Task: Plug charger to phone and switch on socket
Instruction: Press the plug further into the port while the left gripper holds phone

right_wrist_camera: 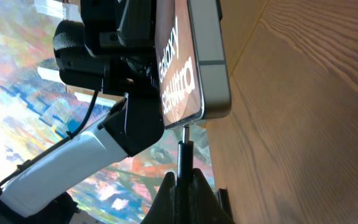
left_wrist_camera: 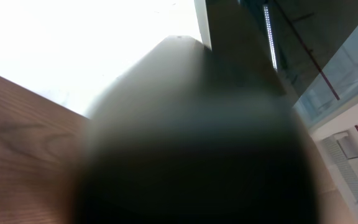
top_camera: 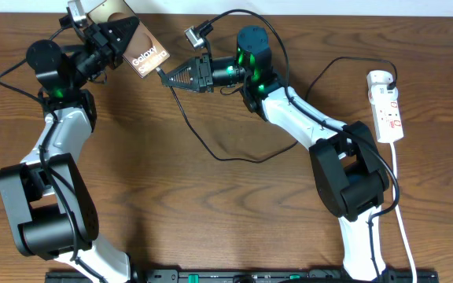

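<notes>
My left gripper [top_camera: 123, 41] is shut on the phone [top_camera: 148, 57], a dark brown slab with white "Galaxy" lettering, and holds it tilted above the table's far edge. The left wrist view is blocked by a dark blur. My right gripper [top_camera: 173, 77] is shut on the charger's connector [right_wrist_camera: 184, 152], whose tip touches the phone's bottom edge [right_wrist_camera: 197, 115]. The thin black charger cable [top_camera: 211, 149] loops across the table to a white plug in the socket [top_camera: 385, 106], a white power strip at the right with red switches.
The power strip's white cord [top_camera: 402, 212] runs down the right side toward the table's front. Both arm bases [top_camera: 49, 212] stand near the front edge. The wooden table [top_camera: 211, 212] lies between them.
</notes>
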